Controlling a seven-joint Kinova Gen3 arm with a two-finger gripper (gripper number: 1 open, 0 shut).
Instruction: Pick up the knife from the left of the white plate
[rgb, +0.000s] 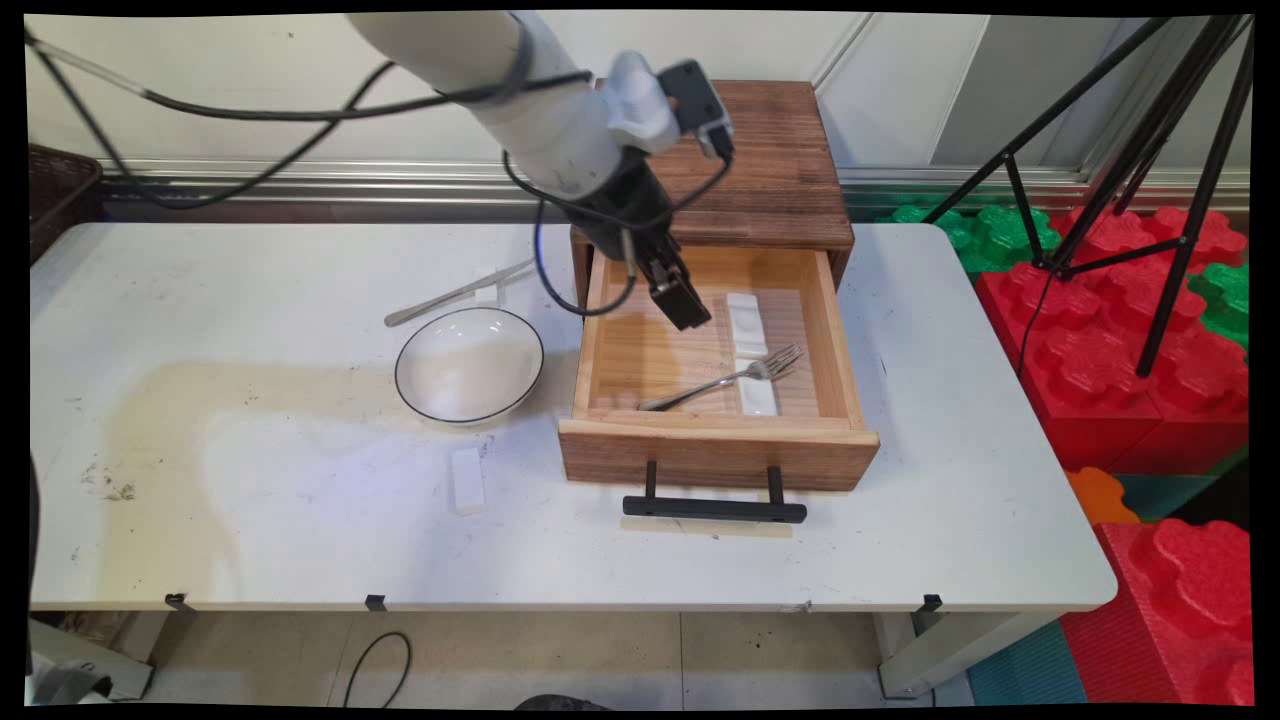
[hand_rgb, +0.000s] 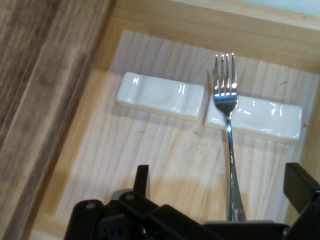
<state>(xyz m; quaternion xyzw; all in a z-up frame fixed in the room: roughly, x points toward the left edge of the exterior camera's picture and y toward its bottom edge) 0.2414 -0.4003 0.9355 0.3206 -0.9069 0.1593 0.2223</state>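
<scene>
My gripper (rgb: 686, 304) hangs open above the pulled-out wooden drawer (rgb: 718, 455), over its back left part, holding nothing. A silver fork (rgb: 725, 378) lies on the drawer floor, its tines resting across a white ceramic rest (rgb: 758, 397). A second white rest (rgb: 746, 322) lies just behind it. In the hand view the gripper (hand_rgb: 221, 176) is spread wide, and the fork (hand_rgb: 227, 100) runs up between the fingers (hand_rgb: 142, 176), its handle nearer the right one. Its tines sit on the right rest (hand_rgb: 270, 119), with the other rest (hand_rgb: 161, 96) to the left.
A white bowl (rgb: 469, 363) with a dark rim stands left of the drawer. A long metal utensil (rgb: 455, 293) lies behind it and a third white rest (rgb: 467, 480) in front. The drawer's cabinet (rgb: 770, 160) stands at the back. A tripod (rgb: 1150, 180) and red foam blocks (rgb: 1120, 350) are off to the right.
</scene>
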